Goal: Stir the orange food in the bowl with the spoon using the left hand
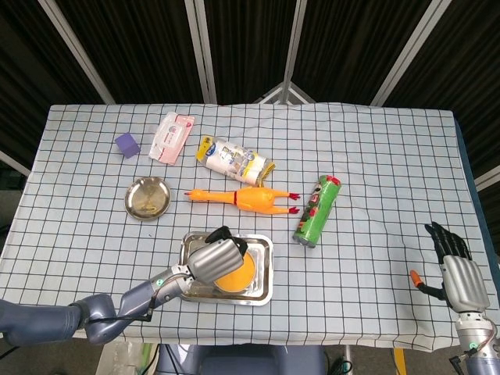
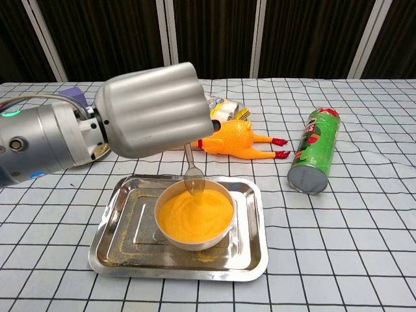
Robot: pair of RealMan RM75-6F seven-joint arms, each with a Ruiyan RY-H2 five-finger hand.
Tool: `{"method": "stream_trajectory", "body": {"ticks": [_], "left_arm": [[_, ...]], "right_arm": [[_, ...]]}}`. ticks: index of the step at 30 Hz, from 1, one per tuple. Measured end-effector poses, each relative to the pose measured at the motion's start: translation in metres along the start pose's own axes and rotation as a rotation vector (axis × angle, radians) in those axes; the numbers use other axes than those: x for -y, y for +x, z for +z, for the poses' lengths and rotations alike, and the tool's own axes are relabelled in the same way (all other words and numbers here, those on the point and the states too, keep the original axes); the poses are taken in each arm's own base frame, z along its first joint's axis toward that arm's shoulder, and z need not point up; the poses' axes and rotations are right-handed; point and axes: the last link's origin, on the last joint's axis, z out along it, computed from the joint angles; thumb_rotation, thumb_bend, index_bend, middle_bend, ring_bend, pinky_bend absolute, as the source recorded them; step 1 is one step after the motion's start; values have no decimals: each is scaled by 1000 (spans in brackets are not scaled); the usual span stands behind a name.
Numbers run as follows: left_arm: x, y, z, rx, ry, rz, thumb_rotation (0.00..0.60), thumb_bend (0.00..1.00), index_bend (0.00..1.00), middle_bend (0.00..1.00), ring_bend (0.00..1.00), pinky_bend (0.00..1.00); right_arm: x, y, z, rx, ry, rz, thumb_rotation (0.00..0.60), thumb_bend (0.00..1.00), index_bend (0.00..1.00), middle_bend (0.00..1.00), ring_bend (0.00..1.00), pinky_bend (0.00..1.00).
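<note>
Left hand (image 2: 151, 109) closed in a fist; right hand (image 1: 455, 269) rests, fingers (image 1: 444, 237) straight.

Checked-cloth table (image 1: 375, 156) with household items laid around a steel tray

The rectangular steel tray (image 1: 262, 291) sits near the table's front edge, left of centre. Just behind it lies a yellow rubber chicken (image 1: 241, 198) on its side, and behind that a crumpled snack bag (image 1: 234, 160). A green chip can (image 1: 316, 211) lies on its side behind and to the right of the tray. Behind and to the left of the tray is a small round metal dish (image 1: 147, 198); farther back on that side lie a pink wipes packet (image 1: 172, 137) and a purple cube (image 1: 126, 144).
</note>
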Motion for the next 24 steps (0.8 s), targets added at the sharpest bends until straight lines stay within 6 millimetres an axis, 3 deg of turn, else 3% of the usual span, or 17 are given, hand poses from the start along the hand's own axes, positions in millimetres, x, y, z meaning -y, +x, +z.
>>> {"method": "stream_trajectory", "body": {"ticks": [17,24], "left_arm": [[-14,-8,6,3,-74,64,600,673,804,1000,935,919],[-20,-3,9,-4,-66,18,600,672,804,1000,935,919]], "right_arm": [[-1,1,0,3,-2,8,600,371,0,0,0,0],[0,1,0,3,-2,9,600,370,0,0,0,0]]}}
